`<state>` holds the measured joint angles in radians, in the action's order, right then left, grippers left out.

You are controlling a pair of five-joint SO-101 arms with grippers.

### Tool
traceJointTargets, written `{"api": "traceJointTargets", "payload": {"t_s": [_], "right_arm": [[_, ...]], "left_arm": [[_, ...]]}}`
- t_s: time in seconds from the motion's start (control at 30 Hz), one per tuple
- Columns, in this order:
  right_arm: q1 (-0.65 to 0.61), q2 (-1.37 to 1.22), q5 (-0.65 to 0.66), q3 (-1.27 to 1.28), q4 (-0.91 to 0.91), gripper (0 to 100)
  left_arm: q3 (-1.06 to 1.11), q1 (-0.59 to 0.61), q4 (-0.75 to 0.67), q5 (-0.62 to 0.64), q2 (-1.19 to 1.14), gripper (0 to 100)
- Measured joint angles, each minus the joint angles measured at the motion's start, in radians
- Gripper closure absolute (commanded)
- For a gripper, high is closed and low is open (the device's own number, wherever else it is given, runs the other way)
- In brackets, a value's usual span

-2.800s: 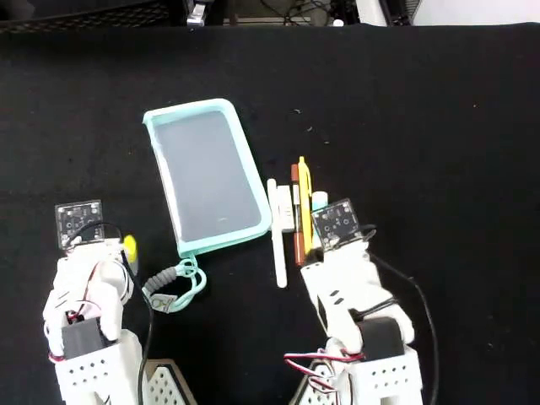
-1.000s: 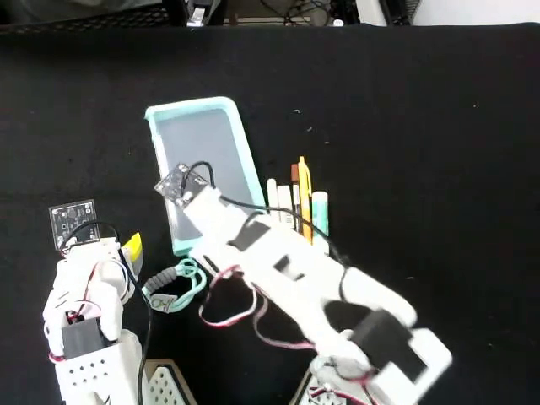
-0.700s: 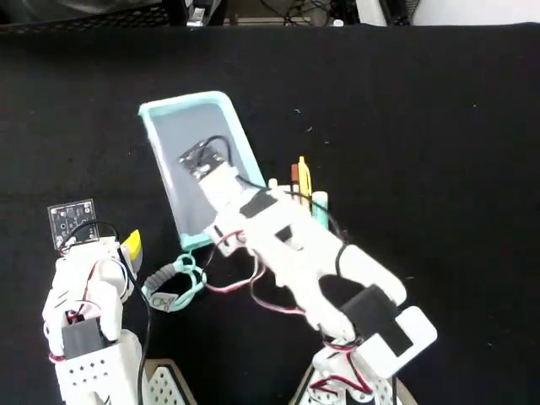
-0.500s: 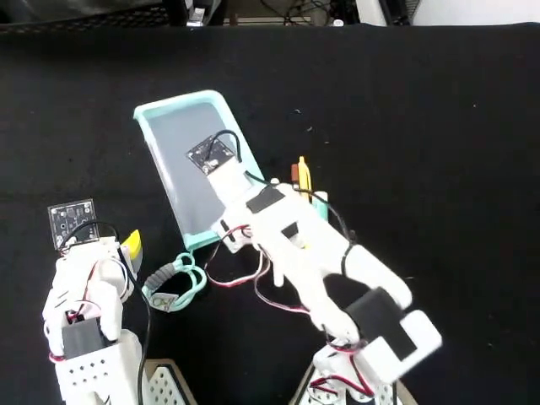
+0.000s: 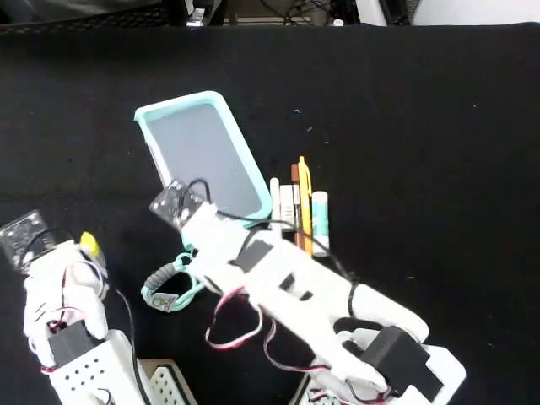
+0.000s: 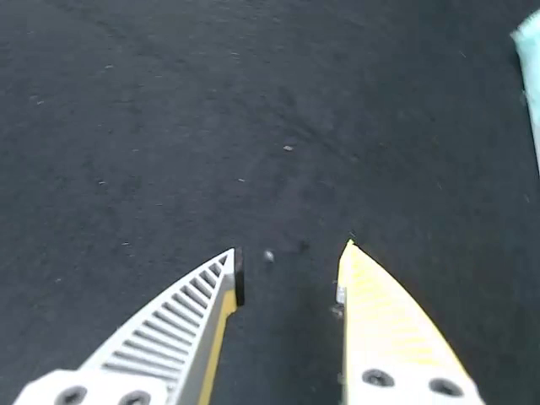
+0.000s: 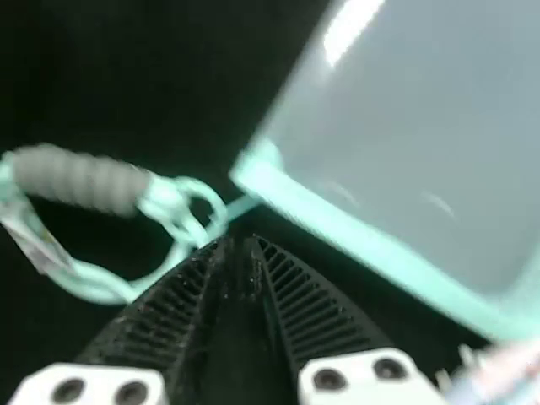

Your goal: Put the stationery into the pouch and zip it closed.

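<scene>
Pouch [image 5: 202,156] flat on counter [image 5: 422,169], pens [image 5: 297,211] just beside, not yet inside. Right claw [image 7: 236,245] pressed together at pouch corner by strap [image 5: 160,277]; left claw [image 6: 291,261] spread apart over counter. Next, probably: catch zipper pull, open pouch.

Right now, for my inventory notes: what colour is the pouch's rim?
The pouch has a mint-green rim; high view.

Mint-rimmed, seemingly grey-faced pouch [image 5: 202,152]; black table [image 5: 422,126].

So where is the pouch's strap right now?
In the high view, the strap lies on the table off the near corner of the pouch, between the two arms, close by the right gripper.
</scene>
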<state>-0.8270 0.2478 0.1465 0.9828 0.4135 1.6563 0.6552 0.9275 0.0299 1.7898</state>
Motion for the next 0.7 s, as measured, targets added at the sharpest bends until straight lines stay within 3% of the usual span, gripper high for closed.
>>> {"api": "traceJointTargets", "payload": {"t_s": [0.1, 0.2, 0.33, 0.7], "right_arm": [[-0.003, 0.000, -0.051, 0.040, -0.129, 91.7], [-0.009, 0.000, -0.146, 0.046, -0.163, 83.4], [-0.012, 0.002, -0.226, 0.068, -0.175, 81.9], [-0.066, 0.005, -0.132, 0.080, -0.135, 81.9]], "left_arm": [[0.000, 0.008, 0.000, 0.009, 0.000, 80], [0.000, 0.008, 0.000, 0.009, 0.000, 80], [0.000, 0.008, 0.000, 0.009, 0.000, 80], [0.000, 0.008, 0.000, 0.009, 0.000, 80]]}}
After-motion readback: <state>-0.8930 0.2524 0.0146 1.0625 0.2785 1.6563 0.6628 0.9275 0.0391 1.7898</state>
